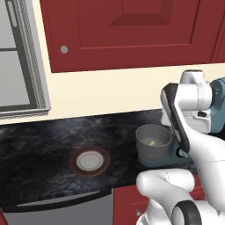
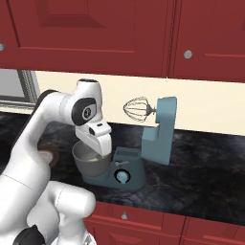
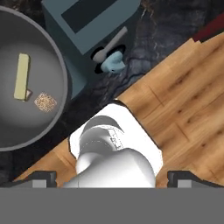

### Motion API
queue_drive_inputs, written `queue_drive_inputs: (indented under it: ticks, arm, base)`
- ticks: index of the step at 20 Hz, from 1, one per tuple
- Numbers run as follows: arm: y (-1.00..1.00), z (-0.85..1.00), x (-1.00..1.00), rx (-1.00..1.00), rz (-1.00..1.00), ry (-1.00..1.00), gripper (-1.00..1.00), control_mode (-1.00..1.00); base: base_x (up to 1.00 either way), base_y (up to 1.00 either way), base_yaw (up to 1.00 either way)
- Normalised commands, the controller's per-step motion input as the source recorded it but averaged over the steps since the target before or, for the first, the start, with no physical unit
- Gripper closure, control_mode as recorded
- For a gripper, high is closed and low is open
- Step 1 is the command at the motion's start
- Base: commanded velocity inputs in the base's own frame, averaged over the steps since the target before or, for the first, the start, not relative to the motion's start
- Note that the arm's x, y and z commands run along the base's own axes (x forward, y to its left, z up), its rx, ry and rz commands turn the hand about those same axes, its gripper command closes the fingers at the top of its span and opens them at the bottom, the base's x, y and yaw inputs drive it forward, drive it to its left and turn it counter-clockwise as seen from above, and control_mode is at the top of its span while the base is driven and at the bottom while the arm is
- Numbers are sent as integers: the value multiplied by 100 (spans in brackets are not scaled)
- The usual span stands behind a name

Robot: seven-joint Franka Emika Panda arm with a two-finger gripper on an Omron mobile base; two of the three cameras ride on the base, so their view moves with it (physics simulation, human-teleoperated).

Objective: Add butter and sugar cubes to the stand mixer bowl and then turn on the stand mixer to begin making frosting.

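kitchen, red cabinets point(image 2: 95, 33), dark stone counter point(image 1: 44, 145)

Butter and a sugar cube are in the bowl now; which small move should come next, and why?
Probably move right toward the tilted-up head of the teal-blue stand mixer, to close it: the pale yellow butter stick and a brown sugar cube already lie in the grey metal bowl.

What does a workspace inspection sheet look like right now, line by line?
Surface: dark marbled counter.
Job's things: butter and a brown sugar cube lie in the stand mixer bowl; stand mixer head tilted up, knob on its base.
Clutter: white plate, brown rim, left of the bowl.
Claw: fingertips wide apart, holding nothing.
Cables: nothing seen.
Surroundings: red cabinets, cream wall, wooden floor.
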Motion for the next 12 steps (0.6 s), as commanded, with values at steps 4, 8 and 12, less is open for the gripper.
queue_drive_inputs:
  ticks: [4, 8, 12]
  arm:
    - [-35, 5, -26, -5, 10, 1, -100, -100]
    - [-44, 0, -24, 0, 19, -27, -100, -100]
    - [-44, 0, -18, 5, 15, -32, -100, -100]
  base:
    - [0, 0, 0]
    - [0, 0, 0]
    - [0, 0, 0]
